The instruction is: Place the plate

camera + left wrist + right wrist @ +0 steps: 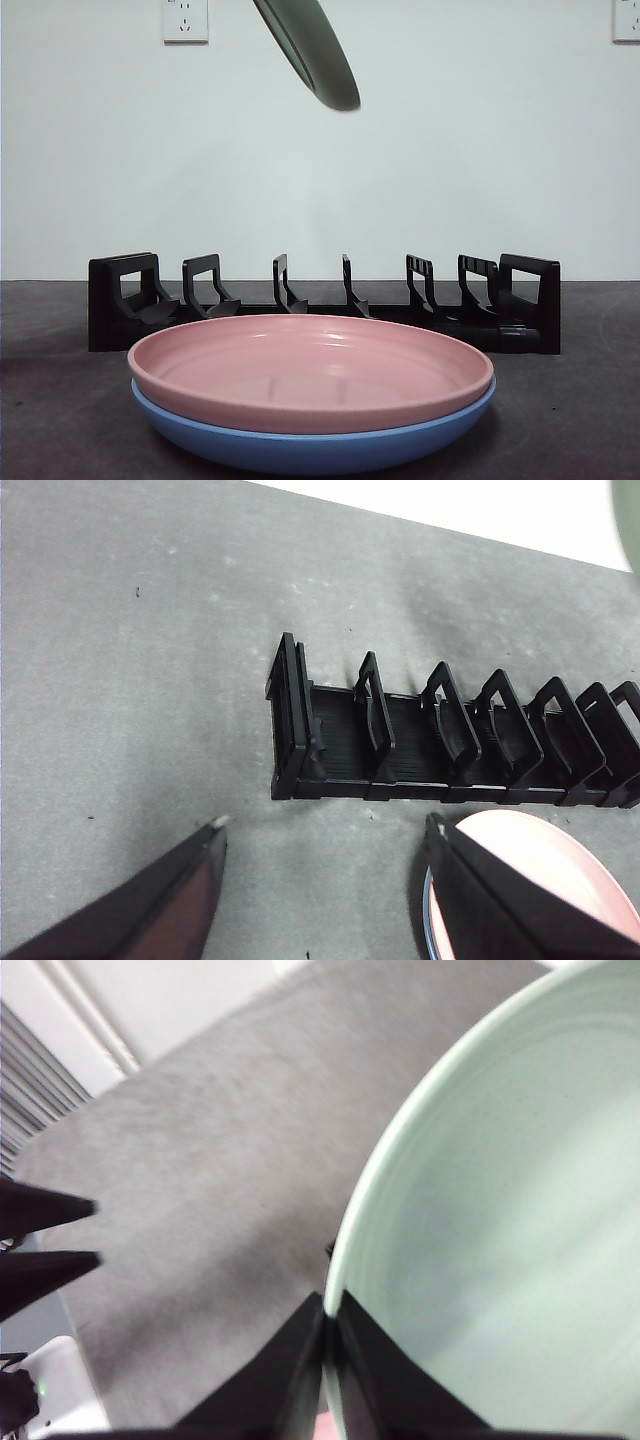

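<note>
Your right gripper (328, 1322) is pinched on the green plate (318, 55) rim, held tilted high above the rack (320, 300) w/ only an edge grip. It could slip or miss a slot, hitting the pink plate (310, 370). Left gripper (325, 855) wide, idle near rack's left end.

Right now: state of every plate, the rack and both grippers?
green plate: tilted, in the air above the rack, held at its rim.
pink plate: flat, stacked on the blue one.
blue plate: flat on the table.
rack: upright, slots hold nothing.
right gripper: shut on green plate.
left gripper: open, holding nothing.
</note>
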Robot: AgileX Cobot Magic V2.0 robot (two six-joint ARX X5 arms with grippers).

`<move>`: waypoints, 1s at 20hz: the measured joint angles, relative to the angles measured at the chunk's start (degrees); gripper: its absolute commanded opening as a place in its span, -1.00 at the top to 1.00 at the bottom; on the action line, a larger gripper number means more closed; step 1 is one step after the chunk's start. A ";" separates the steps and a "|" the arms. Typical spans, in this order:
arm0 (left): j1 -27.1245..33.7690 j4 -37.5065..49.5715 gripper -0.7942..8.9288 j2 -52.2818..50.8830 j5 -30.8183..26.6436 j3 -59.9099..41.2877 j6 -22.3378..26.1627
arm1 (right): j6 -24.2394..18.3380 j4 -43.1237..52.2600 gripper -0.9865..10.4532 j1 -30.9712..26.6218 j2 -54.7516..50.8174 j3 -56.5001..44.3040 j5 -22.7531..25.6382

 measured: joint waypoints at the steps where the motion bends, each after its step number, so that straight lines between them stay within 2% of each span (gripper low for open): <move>1: 0.00 0.13 0.19 0.00 0.00 0.00 0.00 | -0.31 4.15 0.81 1.29 -2.71 -4.44 0.63; 6: 0.00 0.35 0.19 0.00 0.00 0.00 0.00 | -1.55 22.47 0.81 7.10 -17.25 -28.02 6.60; 10: 0.00 0.39 0.19 0.00 0.00 0.00 -0.02 | -4.92 27.21 0.81 10.19 -29.27 -44.26 13.88; 13: 0.00 0.37 0.19 0.00 0.00 0.00 -0.02 | -7.72 22.23 0.81 12.15 -37.38 -52.89 18.88; 17: 0.00 0.37 0.19 0.00 0.00 0.00 -0.02 | -10.69 7.63 0.81 14.75 -46.40 -53.48 22.29; 20: 0.00 0.31 0.19 0.00 0.00 0.00 -0.04 | -12.00 -5.60 0.81 17.18 -48.02 -53.46 24.61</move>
